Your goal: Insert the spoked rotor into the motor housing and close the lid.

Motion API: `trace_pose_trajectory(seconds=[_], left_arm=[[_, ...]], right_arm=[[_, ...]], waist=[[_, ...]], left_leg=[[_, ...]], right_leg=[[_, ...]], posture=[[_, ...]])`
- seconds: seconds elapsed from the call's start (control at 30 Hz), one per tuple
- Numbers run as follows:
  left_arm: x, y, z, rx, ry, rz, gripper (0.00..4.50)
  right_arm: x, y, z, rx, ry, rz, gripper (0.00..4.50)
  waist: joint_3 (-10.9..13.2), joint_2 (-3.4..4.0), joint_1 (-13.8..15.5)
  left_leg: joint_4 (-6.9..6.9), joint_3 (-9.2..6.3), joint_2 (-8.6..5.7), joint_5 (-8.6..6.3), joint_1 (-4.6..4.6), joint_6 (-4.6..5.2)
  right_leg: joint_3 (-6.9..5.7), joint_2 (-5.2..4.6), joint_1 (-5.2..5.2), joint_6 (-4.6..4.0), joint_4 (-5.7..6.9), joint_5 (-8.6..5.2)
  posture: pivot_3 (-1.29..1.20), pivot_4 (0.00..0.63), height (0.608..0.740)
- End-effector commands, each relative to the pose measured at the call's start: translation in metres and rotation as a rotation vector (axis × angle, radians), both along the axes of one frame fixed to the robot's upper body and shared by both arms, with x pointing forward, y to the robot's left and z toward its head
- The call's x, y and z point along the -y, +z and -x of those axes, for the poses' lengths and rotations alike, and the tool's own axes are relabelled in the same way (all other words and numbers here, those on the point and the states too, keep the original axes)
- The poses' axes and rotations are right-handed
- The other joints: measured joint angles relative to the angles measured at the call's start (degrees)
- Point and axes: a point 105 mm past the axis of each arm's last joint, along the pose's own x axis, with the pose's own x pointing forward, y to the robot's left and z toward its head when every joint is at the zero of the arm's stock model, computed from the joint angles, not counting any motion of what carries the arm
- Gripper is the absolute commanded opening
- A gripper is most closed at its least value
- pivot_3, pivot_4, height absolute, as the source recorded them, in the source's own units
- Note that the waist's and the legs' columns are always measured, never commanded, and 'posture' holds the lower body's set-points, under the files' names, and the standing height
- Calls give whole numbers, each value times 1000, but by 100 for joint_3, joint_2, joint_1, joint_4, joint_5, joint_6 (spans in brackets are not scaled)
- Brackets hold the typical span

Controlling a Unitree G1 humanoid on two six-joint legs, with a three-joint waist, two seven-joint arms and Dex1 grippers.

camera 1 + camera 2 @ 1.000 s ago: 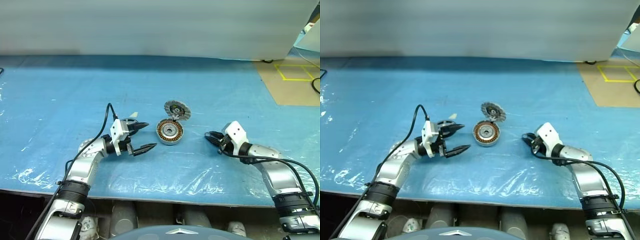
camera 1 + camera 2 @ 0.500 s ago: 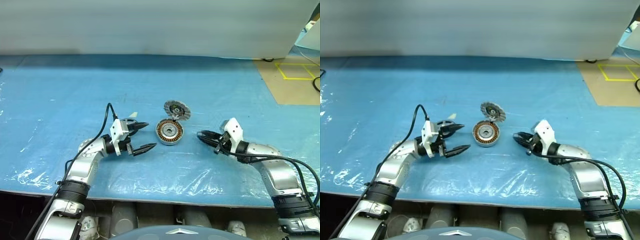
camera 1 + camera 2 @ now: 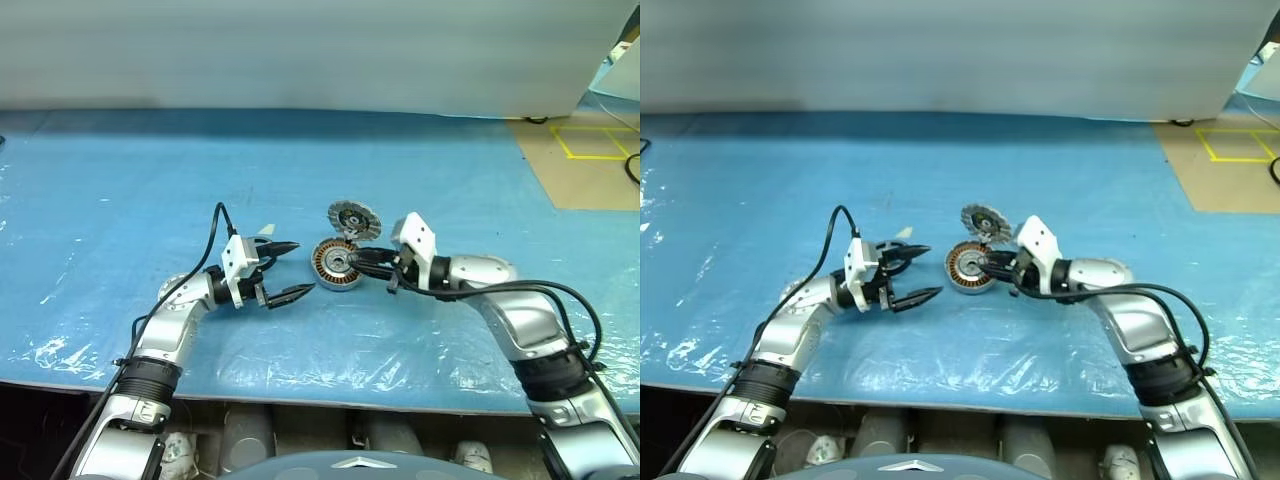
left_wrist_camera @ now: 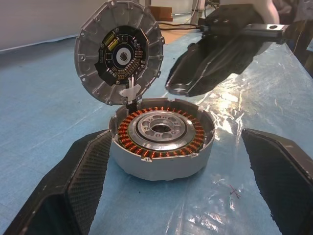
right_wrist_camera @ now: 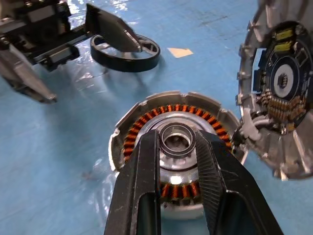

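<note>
Left end effector (image 3: 288, 270): you have it wide open, empty, beside the motor housing (image 3: 338, 263).
Right end effector (image 5: 177, 147): nearly closed, holding a small metal ring over the motor's hub.
Lid (image 3: 354, 219): hinged up.

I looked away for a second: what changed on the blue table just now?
The right pincer swung in from the right and now hangs over the copper-wound silver motor housing, fingers narrowly apart. The open left pincer, the housing and its raised hinged lid stayed put.
</note>
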Motion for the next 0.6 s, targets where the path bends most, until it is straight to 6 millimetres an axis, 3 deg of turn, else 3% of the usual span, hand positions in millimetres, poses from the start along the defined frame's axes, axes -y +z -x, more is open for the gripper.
trace_pose_trajectory(seconds=[0.03, 0.6], left_arm=[[0, 9, 1, 39, -5, 9, 4500], [1, 6, 3, 31, -3, 9, 4500]], right_arm=[[-3, 4, -7, 50, 7, 23, 646], [-17, -8, -6, 26, 34, 32, 646]], waist=[[0, 0, 7], [0, 0, 3]], left_leg=[[0, 0, 0, 0, -1, 0], [3, 0, 1, 0, -1, 0]], right_leg=[[0, 0, 0, 0, 0, 0], [-2, 0, 0, 0, 5, 1]], posture=[[0, 150, 740], [0, 150, 740]])
